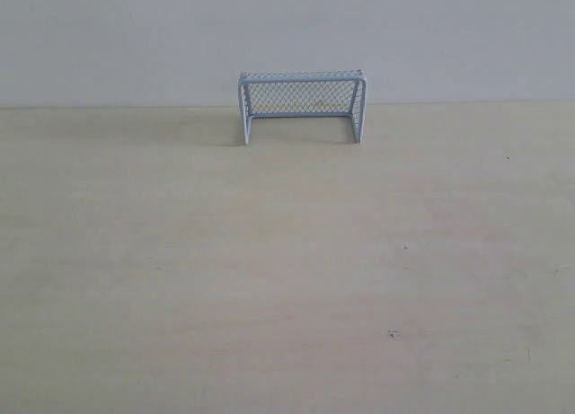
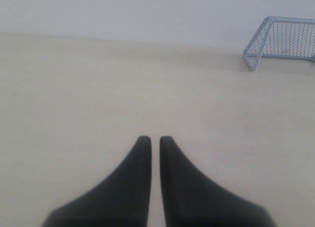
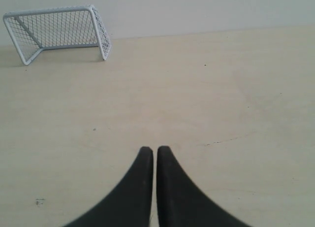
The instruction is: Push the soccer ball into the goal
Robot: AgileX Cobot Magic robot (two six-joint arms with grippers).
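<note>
The goal [image 1: 301,97] stands upright at the far edge of the pale wooden tabletop [image 1: 287,270], about midway along that edge and just before the plain light wall [image 1: 287,28]. Its open mouth faces the near edge, and its pale blue-white frame carries fine mesh at the back, sides and top. The soccer ball shows in none of the three views, so its place cannot be told. Neither arm appears in the exterior view. In the left wrist view the left gripper [image 2: 154,138] hangs over bare wood, its two black fingers [image 2: 133,187] drawn together with only a thin slit between them and nothing held; the goal [image 2: 283,40] lies well apart from it. In the right wrist view the right gripper [image 3: 154,149] is likewise closed to a thin slit and holds nothing, with the goal [image 3: 59,32] well apart from it. A small dark speck [image 1: 393,334] marks the wood toward the near right corner.
</note>
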